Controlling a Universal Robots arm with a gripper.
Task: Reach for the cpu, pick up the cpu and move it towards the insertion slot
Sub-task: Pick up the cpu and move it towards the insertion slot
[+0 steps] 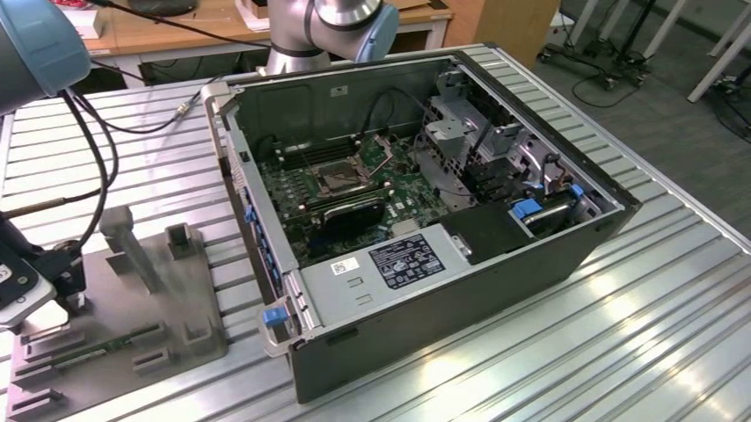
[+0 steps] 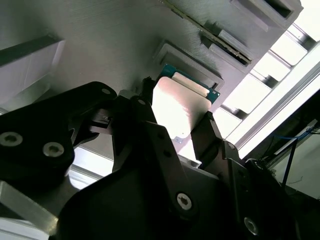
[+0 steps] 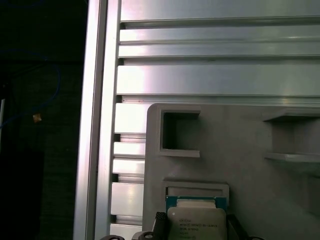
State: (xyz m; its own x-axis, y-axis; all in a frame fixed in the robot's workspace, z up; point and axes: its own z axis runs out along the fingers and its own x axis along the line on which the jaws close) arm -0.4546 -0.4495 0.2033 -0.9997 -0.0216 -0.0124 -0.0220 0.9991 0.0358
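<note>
The cpu (image 2: pixel 180 107) is a small square chip with a silvery-white face and a green rim, seen in both wrist views. It sits between the two black fingers (image 2: pixel 142 112) of my gripper (image 2: pixel 176 112), which press on its opposite edges. It is held just over the raised grey nest (image 3: pixel 197 189) of the fixture plate, and the cpu (image 3: pixel 195 222) partly covers that nest. In the exterior view my gripper (image 1: pixel 26 303) is low over the plate at the view's left. The insertion slot (image 1: pixel 334 180) is a square socket on the board inside the open case.
The grey fixture plate (image 1: pixel 141 308) carries upright posts and a long green memory stick (image 1: pixel 88 352). The open computer case (image 1: pixel 434 220) stands on a ribbed aluminium table (image 1: pixel 610 334). Black cables (image 1: pixel 88 149) hang from the arm above the plate.
</note>
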